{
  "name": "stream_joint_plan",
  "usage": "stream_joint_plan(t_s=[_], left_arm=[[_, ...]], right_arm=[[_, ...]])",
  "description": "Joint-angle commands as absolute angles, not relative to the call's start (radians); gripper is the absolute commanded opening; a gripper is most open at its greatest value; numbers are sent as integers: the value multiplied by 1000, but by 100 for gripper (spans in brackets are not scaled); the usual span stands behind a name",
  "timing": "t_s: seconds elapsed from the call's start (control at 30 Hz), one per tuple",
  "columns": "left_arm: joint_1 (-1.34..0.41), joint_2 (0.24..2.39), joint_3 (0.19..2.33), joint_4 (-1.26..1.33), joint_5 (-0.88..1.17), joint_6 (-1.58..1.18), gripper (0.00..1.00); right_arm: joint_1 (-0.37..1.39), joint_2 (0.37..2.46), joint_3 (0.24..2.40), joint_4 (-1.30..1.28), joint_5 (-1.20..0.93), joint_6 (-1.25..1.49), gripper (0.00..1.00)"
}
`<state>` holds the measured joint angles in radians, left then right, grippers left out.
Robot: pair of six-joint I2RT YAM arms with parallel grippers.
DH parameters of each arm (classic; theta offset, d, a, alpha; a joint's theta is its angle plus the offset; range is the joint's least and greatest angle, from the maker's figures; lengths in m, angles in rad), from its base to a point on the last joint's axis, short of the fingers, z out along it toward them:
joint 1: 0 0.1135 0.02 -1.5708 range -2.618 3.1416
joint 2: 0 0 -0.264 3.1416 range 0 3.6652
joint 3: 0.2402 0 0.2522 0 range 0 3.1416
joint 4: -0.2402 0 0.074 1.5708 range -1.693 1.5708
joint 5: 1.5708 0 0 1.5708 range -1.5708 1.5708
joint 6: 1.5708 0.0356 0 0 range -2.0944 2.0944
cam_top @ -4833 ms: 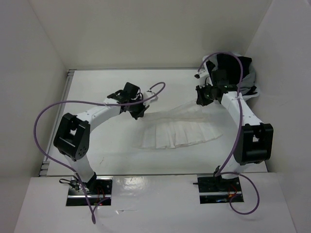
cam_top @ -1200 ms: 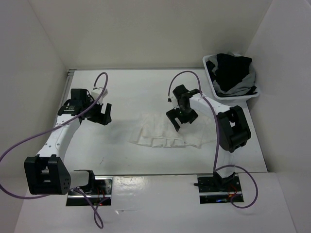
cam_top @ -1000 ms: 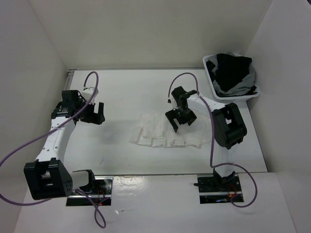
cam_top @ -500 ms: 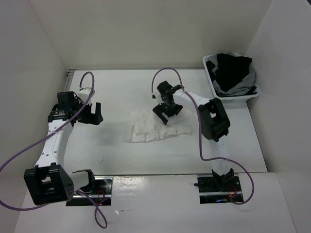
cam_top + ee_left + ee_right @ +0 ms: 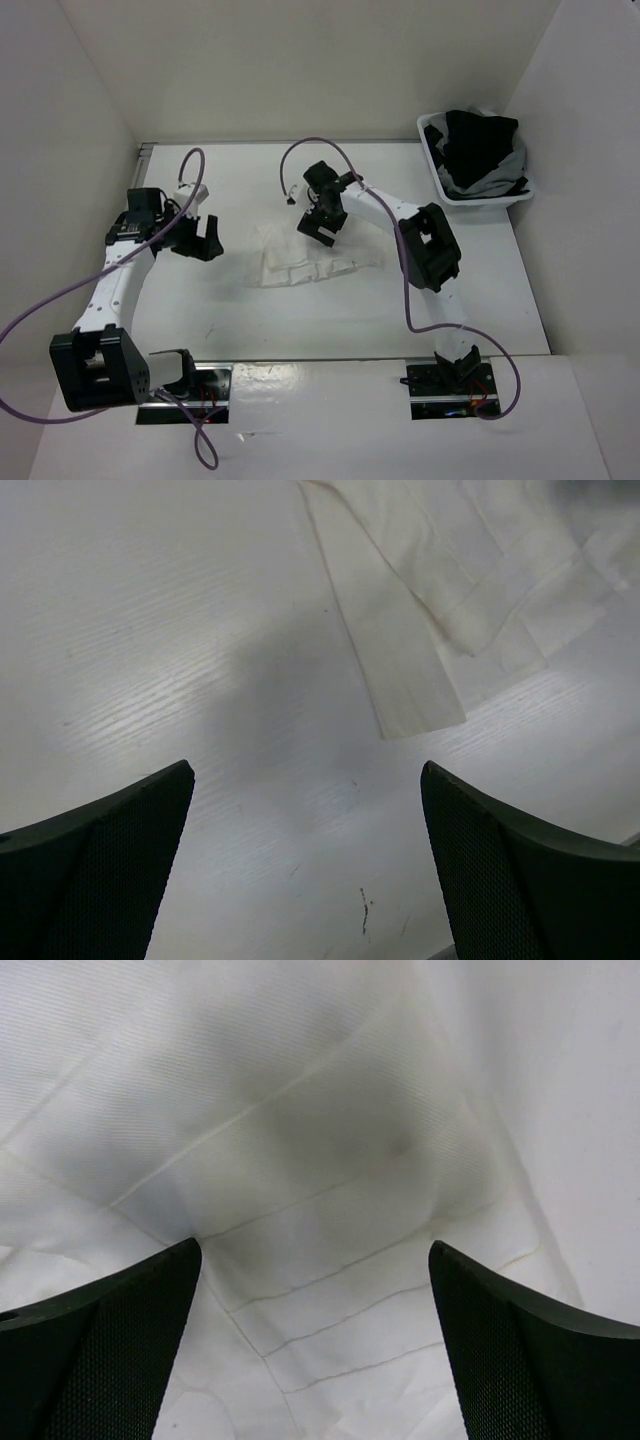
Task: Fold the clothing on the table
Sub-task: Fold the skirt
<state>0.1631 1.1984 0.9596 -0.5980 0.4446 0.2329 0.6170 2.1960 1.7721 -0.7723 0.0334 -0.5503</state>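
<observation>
White pleated thin-fabric skirt [image 5: 315,262] rumpled, part-folded, centre of frame on matte white surface [image 5: 250,330]. Right fingers [image 5: 100,1350] spread wide over skirt, holding nothing. Left fingers [image 5: 95,870] spread, over bare surface at skirt's left. Risk: pinch catches several thin layers, fold drags askew

White pleated thin-fabric skirt [image 5: 300,265], long straight pleat lines; matte white flat table [image 5: 300,320]; white plastic basket [image 5: 480,197] with black and grey garments [image 5: 480,145]; purple cables [image 5: 312,140].
</observation>
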Motion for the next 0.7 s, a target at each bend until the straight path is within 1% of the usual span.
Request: stream_joint_plan(t_s=[0.0, 0.07, 0.17, 0.23, 0.27, 0.3, 0.37, 0.4, 0.43, 0.5, 0.6, 0.67], left_arm=[[133, 1264, 991, -591, 531, 278, 100], [109, 1339, 1021, -581, 549, 307, 100], [95, 1465, 1106, -563, 589, 316, 100], [95, 1581, 1161, -563, 661, 316, 100], [95, 1624, 1220, -563, 690, 302, 100], [95, 1713, 1250, -574, 719, 293, 100], [95, 1804, 1308, -600, 823, 282, 100], [95, 1886, 1363, -618, 856, 282, 100], [95, 1926, 1390, -629, 905, 282, 100], [95, 2024, 1451, -649, 937, 273, 100], [77, 2104, 1488, -649, 953, 264, 100], [68, 2117, 1497, -634, 943, 253, 100]], right_arm=[[618, 2088, 1826, -753, -69, -586, 98], [618, 2014, 1783, -765, -144, -586, 98], [618, 1866, 1691, -776, -185, -586, 98], [583, 1768, 1610, -776, -195, -586, 98], [571, 1741, 1583, -776, -195, -586, 98], [552, 1718, 1560, -776, -195, -586, 98], [503, 1659, 1493, -787, -195, -575, 98], [488, 1640, 1452, -787, -195, -563, 98], [459, 1625, 1431, -787, -212, -551, 98], [436, 1585, 1382, -787, -236, -536, 98], [425, 1563, 1335, -778, -261, -496, 98], [416, 1563, 1315, -764, -270, -463, 98]])
